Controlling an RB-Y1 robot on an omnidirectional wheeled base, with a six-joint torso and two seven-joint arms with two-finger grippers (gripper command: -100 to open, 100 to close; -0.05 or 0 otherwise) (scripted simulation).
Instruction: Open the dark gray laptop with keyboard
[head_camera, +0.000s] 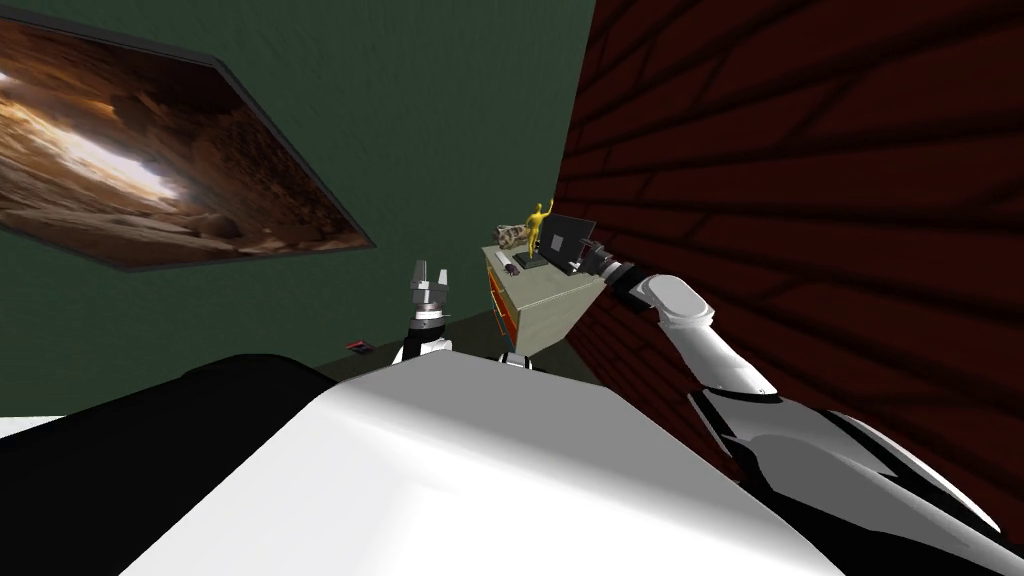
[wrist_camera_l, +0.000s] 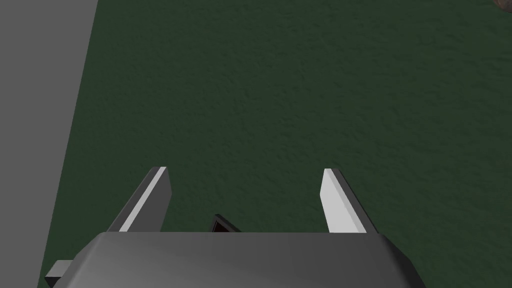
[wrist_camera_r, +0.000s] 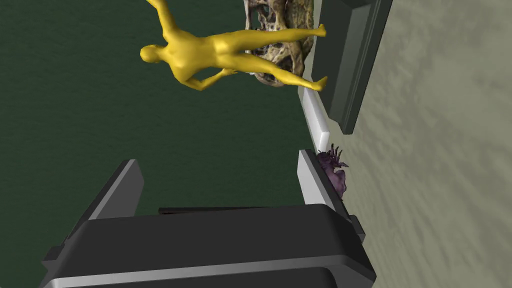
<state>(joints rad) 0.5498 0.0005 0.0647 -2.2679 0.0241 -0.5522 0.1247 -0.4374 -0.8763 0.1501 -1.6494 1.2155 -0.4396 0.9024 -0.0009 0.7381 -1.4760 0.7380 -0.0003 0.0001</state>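
- Dark grey laptop (head_camera: 566, 240) sits on the pale cabinet (head_camera: 550, 302) by the brick wall (head_camera: 800, 150), lid seemingly raised.
- Your right claw (wrist_camera_r: 216, 159) is at its edge, spread wide, gripping nothing.
- Left claw (wrist_camera_l: 245, 170) hangs wide, well apart.
- Next, I'd judge: push the lid back, minding the yellow figure (wrist_camera_r: 220, 50).

White right arm (head_camera: 700, 340), dark joints; left tool (wrist_camera_l: 244, 170): dark box, light grey blade fingers (wrist_camera_l: 337, 200).

Yellow figurine (wrist_camera_r: 210, 50); mottled tan-and-brown skull-like piece (wrist_camera_r: 280, 52); purple trinket (wrist_camera_r: 336, 175); dark grey laptop (head_camera: 563, 240); streaky beige cabinet top (wrist_camera_r: 440, 150); dark green wall (head_camera: 430, 130); dark red brick wall (head_camera: 800, 200).
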